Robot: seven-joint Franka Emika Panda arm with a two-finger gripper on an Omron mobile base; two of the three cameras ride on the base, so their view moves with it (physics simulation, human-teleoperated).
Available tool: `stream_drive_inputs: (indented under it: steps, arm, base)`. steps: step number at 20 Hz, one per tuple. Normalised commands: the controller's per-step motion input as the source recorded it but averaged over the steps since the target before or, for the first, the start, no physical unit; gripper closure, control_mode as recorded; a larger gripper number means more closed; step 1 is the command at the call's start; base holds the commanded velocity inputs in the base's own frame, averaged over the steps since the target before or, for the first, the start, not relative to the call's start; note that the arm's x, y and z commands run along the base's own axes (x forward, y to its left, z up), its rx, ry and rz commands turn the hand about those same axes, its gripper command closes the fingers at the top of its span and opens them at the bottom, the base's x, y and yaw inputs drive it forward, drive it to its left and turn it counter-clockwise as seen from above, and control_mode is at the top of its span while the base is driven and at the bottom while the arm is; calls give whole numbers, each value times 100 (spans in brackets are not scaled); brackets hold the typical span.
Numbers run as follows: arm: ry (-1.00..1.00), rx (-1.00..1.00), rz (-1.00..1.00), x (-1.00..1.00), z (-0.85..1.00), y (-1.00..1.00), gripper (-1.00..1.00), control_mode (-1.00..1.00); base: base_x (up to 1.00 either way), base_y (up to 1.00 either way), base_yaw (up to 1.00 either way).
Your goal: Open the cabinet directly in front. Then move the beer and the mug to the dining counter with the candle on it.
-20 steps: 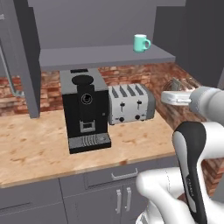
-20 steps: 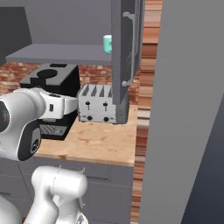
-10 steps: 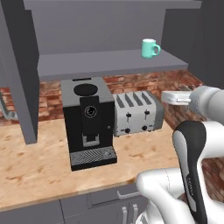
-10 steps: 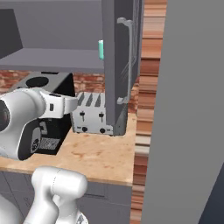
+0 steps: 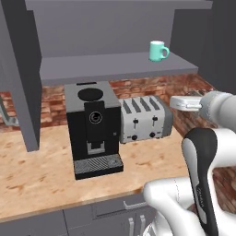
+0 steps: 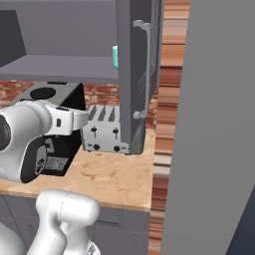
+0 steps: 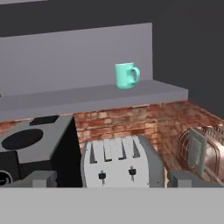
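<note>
Cabinet (image 5: 110, 69) doors are swung open; left door edge-on at left of left base view, right door (image 6: 133, 79) w/ its silver bar handle (image 6: 144, 69) edge-on in right base view, hanging over the worktop's right end. Mug (image 5: 158, 50) sits upright on the cabinet's bottom shelf, toward the right end, handle pointing right; in hand view it's up centre (image 7: 126, 75), set back from the shelf's front edge. In right base view just a teal sliver (image 6: 115, 56) peeks out left of the right door.

Arm: dark-banded link rises from lower right of left base view, forearm bends up and over, wrist lies roughly horizontal above toaster height, to the right of it. Hand points forward toward the brick wall, above shelf level. Gripper (image 7: 111, 178) spread wide, nothing between the tips; fingertips (image 7: 39, 177) sit far apart at bottom of hand view, either side of the toaster. In the base views I can't tell the jaw state.

Below shelf: black coffee machine (image 5: 92, 126) on wood worktop (image 5: 41, 170), silver 4-slot toaster (image 5: 145, 119) just to its right, near but apart. Hand cam looks straight over toaster top (image 7: 119, 162), coffee machine top at left (image 7: 33, 140). Shiny metal item at right of hand view (image 7: 202, 151), blurry, can't ID. Brick backsplash (image 5: 152, 85) behind. Grey drawers (image 5: 110, 216) under the worktop.
</note>
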Motion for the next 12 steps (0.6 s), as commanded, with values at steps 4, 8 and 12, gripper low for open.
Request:
stream_drive_inputs:
  steps: [4,8,12]
  arm:
    - [22,0,0,1,23,0,-100,-100]
    - [22,0,0,0,26,0,-100,-100]
    - [23,-3,0,0,23,0,-100,-100]
  base:
    - [2,0,0]
    - [0,0,0]
    - [0,0,0]
